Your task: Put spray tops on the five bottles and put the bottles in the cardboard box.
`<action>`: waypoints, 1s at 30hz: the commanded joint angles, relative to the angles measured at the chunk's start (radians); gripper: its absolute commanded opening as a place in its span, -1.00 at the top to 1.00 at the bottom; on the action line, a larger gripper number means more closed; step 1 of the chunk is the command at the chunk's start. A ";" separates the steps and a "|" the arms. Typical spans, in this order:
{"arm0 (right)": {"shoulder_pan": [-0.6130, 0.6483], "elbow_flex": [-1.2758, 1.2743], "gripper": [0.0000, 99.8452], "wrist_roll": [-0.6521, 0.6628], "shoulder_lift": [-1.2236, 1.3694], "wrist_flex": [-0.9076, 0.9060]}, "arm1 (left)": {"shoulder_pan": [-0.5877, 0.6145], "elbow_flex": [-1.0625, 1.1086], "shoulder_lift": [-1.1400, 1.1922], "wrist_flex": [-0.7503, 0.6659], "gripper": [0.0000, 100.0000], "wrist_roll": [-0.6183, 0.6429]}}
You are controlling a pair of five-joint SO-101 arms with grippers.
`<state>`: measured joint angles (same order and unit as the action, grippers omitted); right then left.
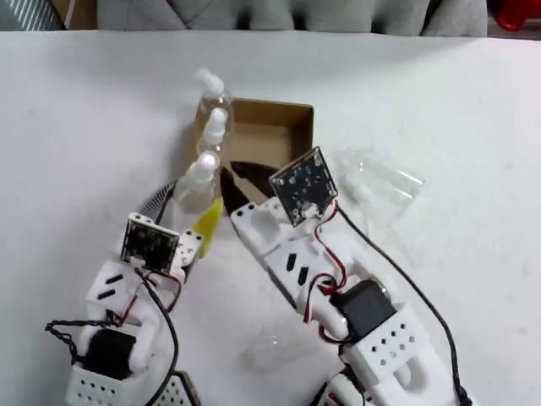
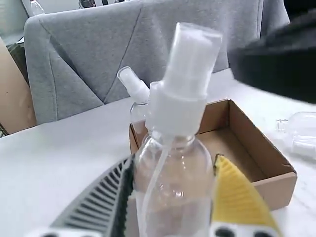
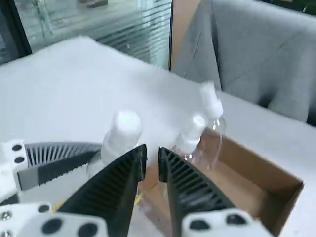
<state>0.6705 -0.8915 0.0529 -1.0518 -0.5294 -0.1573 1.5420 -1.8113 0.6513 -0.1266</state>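
Observation:
My left gripper [image 1: 199, 211] is shut on a clear bottle [image 2: 170, 187] with a white spray top [image 2: 185, 74], gripped between the grey and yellow fingers and held upright at the near left corner of the cardboard box [image 1: 269, 139]. Two more topped bottles [image 1: 215, 110] stand along the box's left wall. My right gripper [image 3: 151, 154], with black fingers, hovers over the near edge of the box [image 3: 256, 192] just beside the held bottle [image 3: 120, 132]. Its fingers are a narrow gap apart with nothing between them.
Loose clear bottles [image 1: 380, 182] lie on the white table to the right of the box, also seen as loose bottles [image 2: 296, 131] in the left wrist view. Grey chairs [image 1: 287, 13] stand behind the far table edge. The two arms are close together.

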 commanded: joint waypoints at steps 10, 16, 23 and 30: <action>0.004 0.058 0.97 0.008 0.154 0.091 | 0.001 -0.012 -0.016 -0.031 0.83 -0.002; -0.018 0.057 0.97 0.008 0.154 0.076 | 0.001 -0.012 -0.016 -0.029 0.83 -0.002; -0.073 0.064 0.97 0.008 0.156 0.077 | 0.001 -0.012 -0.016 -0.029 0.83 -0.002; 0.012 0.063 0.97 0.009 0.163 0.170 | -0.001 -0.012 -0.016 -0.032 0.83 -0.002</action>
<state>0.6444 -0.8915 0.0529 -0.8892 -0.3928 -0.1573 1.5420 -1.8113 0.6513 -0.1281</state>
